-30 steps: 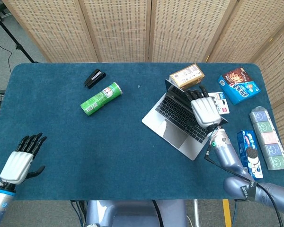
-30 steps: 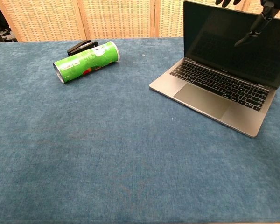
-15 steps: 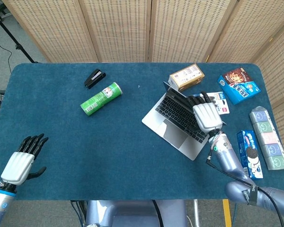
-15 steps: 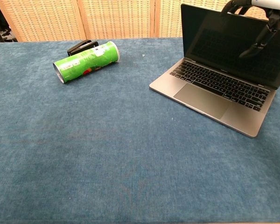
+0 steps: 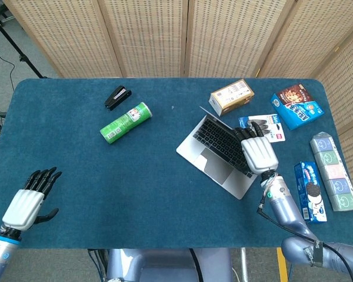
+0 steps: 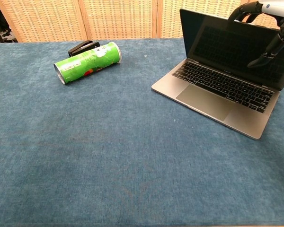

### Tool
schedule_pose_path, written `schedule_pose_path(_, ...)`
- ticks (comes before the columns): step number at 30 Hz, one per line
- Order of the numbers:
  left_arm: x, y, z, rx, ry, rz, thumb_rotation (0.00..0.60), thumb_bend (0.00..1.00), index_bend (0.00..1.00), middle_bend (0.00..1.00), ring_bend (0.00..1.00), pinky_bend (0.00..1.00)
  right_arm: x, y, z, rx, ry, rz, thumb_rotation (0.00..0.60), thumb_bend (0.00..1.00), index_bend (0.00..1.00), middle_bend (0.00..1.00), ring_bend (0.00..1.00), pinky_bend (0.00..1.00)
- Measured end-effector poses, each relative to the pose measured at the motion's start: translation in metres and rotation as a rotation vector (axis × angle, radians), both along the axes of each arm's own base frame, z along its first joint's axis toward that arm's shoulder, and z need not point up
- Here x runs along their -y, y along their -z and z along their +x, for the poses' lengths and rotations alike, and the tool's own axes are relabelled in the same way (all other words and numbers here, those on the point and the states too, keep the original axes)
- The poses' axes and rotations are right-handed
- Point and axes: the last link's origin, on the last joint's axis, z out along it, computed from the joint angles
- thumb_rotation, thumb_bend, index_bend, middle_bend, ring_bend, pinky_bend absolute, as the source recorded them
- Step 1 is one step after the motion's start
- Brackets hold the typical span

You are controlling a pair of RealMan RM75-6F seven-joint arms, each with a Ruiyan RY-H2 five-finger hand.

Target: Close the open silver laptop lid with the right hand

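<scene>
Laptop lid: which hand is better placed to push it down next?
The right hand. Its fingers are hooked over the top edge of the silver laptop lid, which is partly tilted forward. The left hand hangs open at the table's near-left corner, away from the laptop.

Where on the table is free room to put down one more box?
Bare cloth lies between the green can, the laptop and the left hand. The right edge is crowded with snack boxes beside the right hand.

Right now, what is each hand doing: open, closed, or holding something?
Left hand: open, holding nothing.
Right hand: fingers hooked over the top edge of the open silver laptop lid, pressing it; not gripping.
</scene>
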Motion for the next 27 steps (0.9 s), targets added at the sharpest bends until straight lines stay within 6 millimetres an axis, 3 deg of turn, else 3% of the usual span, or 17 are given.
schedule_pose_path(18, 0.001, 0.002, 0.001, 0.004, 0.007, -0.017, 0.600, 0.23, 0.00, 0.00, 0.00, 0.00, -0.029, 0.023, -0.023, 0.011, 0.044, 0.050, 0.600, 0.13, 0.15, 0.18, 0.19, 0.00)
schedule_pose_path(27, 0.002, 0.004, 0.002, 0.006, 0.011, -0.025, 0.600, 0.23, 0.00, 0.00, 0.00, 0.00, -0.040, 0.025, -0.026, 0.019, 0.041, 0.050, 0.600, 0.13, 0.15, 0.18, 0.19, 0.01)
